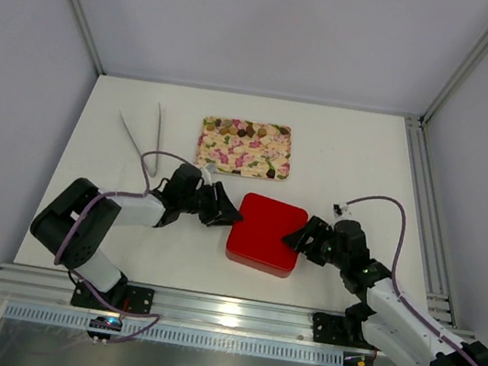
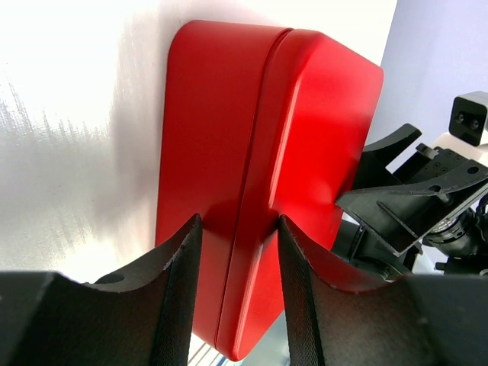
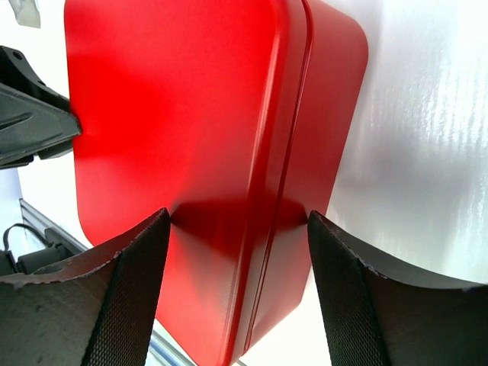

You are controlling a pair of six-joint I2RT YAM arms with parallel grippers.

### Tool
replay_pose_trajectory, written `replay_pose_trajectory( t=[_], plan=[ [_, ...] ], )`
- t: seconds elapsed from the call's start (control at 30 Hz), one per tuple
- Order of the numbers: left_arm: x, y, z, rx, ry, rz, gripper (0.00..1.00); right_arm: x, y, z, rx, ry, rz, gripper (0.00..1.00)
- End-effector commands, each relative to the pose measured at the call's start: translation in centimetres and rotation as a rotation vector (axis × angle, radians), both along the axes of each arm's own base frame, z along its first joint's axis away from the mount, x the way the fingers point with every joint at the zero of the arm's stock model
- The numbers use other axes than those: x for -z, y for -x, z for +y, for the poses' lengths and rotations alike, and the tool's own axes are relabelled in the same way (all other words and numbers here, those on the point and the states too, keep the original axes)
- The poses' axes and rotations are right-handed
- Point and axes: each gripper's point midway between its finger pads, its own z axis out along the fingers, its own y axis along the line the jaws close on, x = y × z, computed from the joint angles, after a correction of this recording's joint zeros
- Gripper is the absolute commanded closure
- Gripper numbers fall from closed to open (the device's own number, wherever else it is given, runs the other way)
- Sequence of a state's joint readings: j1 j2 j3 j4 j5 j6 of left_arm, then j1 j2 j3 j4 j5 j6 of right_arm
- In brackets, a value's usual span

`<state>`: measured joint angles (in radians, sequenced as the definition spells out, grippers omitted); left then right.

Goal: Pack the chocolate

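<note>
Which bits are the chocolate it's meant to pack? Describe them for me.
On the white table, look behind the red box to the flowered tray. The chocolate is the row of small brown and pale lumps along its far edge, darker and rounder than the printed flowers.

The red box point(image 2: 221, 130) is smooth and satiny, like lacquered metal or hard plastic, with soft highlights on its rounded edges. The fingers point(image 2: 171, 305) of the left hand point(image 2: 238, 221) and right hand point(image 3: 236, 217) are matt black plastic; their inner pads point(image 3: 137, 305) carry a fine, rough, grid-like grain. The white table point(image 1: 360, 155) is smooth with a satin sheen. The tray point(image 1: 266, 163) bears a flowered print, finish unclear. The rail point(image 1: 206, 307) at the near edge is ribbed, bare silvery metal
</note>
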<state>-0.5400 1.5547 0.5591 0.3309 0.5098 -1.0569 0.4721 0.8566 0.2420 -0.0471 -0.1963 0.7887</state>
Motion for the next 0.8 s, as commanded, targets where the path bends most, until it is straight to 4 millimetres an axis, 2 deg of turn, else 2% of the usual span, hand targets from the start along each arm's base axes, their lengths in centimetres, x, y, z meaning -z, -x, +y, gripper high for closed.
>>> replay_pose_trajectory(
  t=[0.0, 0.1, 0.67, 0.77],
  plan=[
    [7.99, 4.6, 5.16, -0.019, -0.296, 0.202, 0.58, 5.38, 5.49, -1.88, -0.062, 0.114, 0.22, 0.4],
    [8.09, 4.76, 5.36, -0.018, -0.299, 0.207, 0.58, 5.14, 5.56, -1.83, -0.058, 0.102, 0.216, 0.48],
    [7.37, 4.06, 5.88, -0.005, -0.323, 0.195, 0.58, 4.75, 6.31, -1.73, -0.053, 0.062, 0.214, 0.71],
    [7.43, 4.29, 6.04, -0.002, -0.331, 0.209, 0.58, 4.6, 6.36, -1.64, -0.057, 0.054, 0.21, 0.78]
  ],
)
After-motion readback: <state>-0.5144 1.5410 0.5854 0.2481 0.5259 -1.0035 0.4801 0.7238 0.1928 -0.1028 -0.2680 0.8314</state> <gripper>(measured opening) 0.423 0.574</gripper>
